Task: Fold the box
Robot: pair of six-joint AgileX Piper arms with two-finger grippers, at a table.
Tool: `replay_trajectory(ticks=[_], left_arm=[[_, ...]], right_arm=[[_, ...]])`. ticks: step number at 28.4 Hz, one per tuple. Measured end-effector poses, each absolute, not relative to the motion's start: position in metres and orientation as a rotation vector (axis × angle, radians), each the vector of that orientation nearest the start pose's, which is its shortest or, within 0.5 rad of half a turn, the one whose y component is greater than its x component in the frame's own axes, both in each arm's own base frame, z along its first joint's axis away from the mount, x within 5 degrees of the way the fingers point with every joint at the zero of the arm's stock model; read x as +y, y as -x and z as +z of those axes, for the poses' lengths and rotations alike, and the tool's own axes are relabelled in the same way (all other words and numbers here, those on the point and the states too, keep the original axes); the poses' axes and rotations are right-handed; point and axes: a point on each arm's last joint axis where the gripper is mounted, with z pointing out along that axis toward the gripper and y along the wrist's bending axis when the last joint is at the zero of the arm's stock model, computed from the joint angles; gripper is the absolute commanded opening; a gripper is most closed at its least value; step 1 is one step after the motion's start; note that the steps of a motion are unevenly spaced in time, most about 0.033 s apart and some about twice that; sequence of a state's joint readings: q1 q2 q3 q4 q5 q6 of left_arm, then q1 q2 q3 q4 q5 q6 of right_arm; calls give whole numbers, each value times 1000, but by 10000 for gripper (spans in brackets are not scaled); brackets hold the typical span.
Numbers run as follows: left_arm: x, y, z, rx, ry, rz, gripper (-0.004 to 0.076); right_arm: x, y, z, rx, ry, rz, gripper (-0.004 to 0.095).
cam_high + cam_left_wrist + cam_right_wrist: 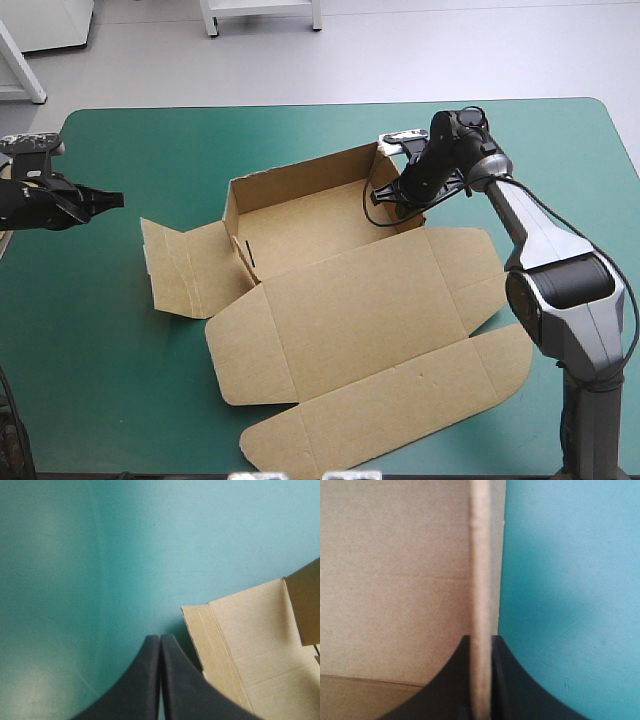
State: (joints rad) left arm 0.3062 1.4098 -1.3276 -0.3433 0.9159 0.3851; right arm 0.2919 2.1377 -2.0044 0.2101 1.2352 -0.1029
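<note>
Roughly halfway: the box (300, 215) has 3 walls up, the right claw (405, 190) clamping the 3 o'clock one; the lid (370, 320) lies flat at 6 o'clock. At 9 o'clock the left claw (112, 200) is closed and empty.

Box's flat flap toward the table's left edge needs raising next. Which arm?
Left. Its black-finned tool is shut, empty, and hangs just beside that flat brown cardboard flap. The right tool is shut on the raised wall at the opposite side of the brown cardboard box, so it looks committed there.

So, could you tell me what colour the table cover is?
The cover is plain teal-green, clearest in the high view.
</note>
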Motion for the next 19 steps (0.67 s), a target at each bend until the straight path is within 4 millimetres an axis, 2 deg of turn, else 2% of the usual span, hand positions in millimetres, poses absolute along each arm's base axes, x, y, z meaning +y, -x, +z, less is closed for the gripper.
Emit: replay_trajectory(ticks=[5,10,13,19], left_arm=[[67,-293,363,2412,46,-114,-9],[67,-293,363,2412,44,-113,-9],[67,-293,364,2409,43,-111,-9],[68,-296,361,2411,47,-112,-9]], right_arm=[[149,-439,273,2774,552,300,1],[142,-436,303,2701,513,304,0],[128,-433,324,2659,460,315,0],[86,-424,362,2582,337,323,0]])
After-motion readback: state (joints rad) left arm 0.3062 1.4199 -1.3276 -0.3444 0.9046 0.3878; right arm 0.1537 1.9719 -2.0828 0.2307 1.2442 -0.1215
